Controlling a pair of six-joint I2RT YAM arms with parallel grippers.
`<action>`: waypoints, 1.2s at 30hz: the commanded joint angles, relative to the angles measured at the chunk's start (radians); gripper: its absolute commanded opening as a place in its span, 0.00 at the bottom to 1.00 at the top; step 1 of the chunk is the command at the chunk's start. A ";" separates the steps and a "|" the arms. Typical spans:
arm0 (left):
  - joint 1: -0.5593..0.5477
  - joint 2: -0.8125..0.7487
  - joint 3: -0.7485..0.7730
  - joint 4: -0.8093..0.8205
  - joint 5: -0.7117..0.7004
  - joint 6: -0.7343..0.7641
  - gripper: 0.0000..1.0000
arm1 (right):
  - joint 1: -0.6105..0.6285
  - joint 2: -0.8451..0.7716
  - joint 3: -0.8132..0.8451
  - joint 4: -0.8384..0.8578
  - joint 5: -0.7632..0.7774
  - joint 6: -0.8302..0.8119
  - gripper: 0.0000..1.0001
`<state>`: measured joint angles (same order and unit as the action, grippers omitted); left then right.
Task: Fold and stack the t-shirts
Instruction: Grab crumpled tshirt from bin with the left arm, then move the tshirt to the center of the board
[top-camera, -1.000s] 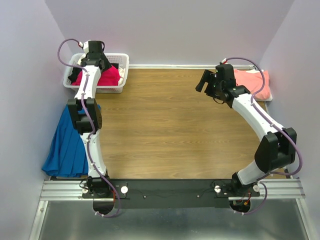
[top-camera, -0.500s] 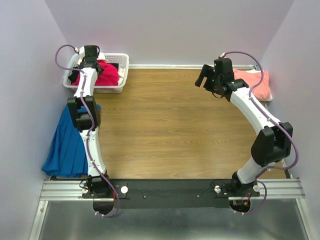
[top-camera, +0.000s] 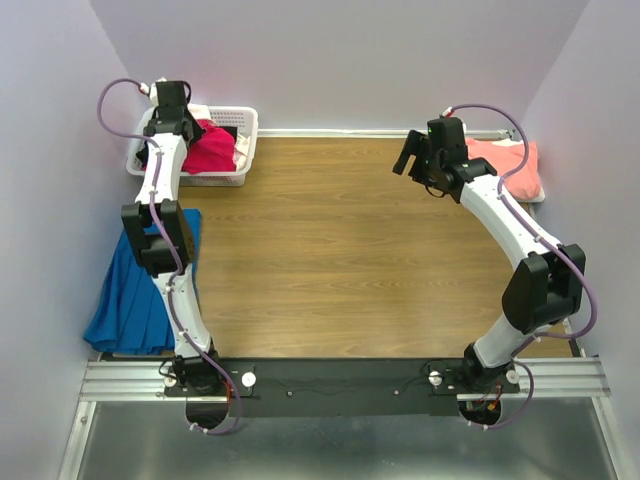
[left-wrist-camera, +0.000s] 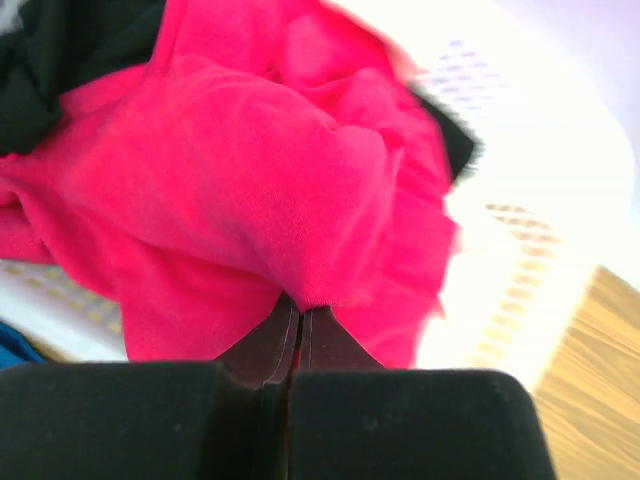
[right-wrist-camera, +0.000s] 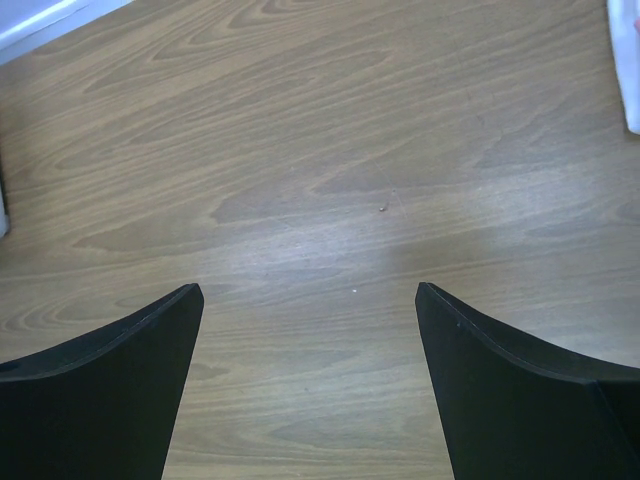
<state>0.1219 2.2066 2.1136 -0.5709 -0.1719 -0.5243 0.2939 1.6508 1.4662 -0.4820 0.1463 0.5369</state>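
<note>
The left gripper (left-wrist-camera: 298, 318) is closed tight, its two fingers pressed together on a small pinch of the crimson-red t-shirt (left-wrist-camera: 250, 180). The fabric rises from the fingertips in a crumpled mound, so no long axis or facing can be made out. The shirt lies inside the white lattice basket (top-camera: 247, 122) at the far left corner of the wooden table (top-camera: 330, 260), with a black garment (left-wrist-camera: 60, 50) bunched against one side of it. The left arm reaches up along the table's left edge, where a blue cloth (top-camera: 130, 290) drapes beside it. The right gripper (right-wrist-camera: 308, 292) stands with its jaws wide apart, holding nothing and hanging above bare wood. Just beside that arm, a salmon-pink t-shirt (top-camera: 508, 160) lies folded flat at the far right edge of the table.
</note>
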 joint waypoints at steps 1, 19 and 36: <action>-0.037 -0.229 -0.041 0.045 0.138 -0.010 0.00 | 0.007 -0.037 0.025 -0.044 0.098 0.003 0.96; -0.465 -0.686 -0.056 0.083 0.106 0.167 0.00 | -0.018 -0.137 0.040 -0.066 0.219 -0.023 0.97; -0.633 -0.944 -0.227 0.382 0.351 0.277 0.00 | -0.042 -0.201 -0.041 -0.067 0.204 -0.018 0.97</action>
<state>-0.4923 1.2682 1.8828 -0.3046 0.0811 -0.2909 0.2550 1.4609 1.4445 -0.5251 0.3359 0.5156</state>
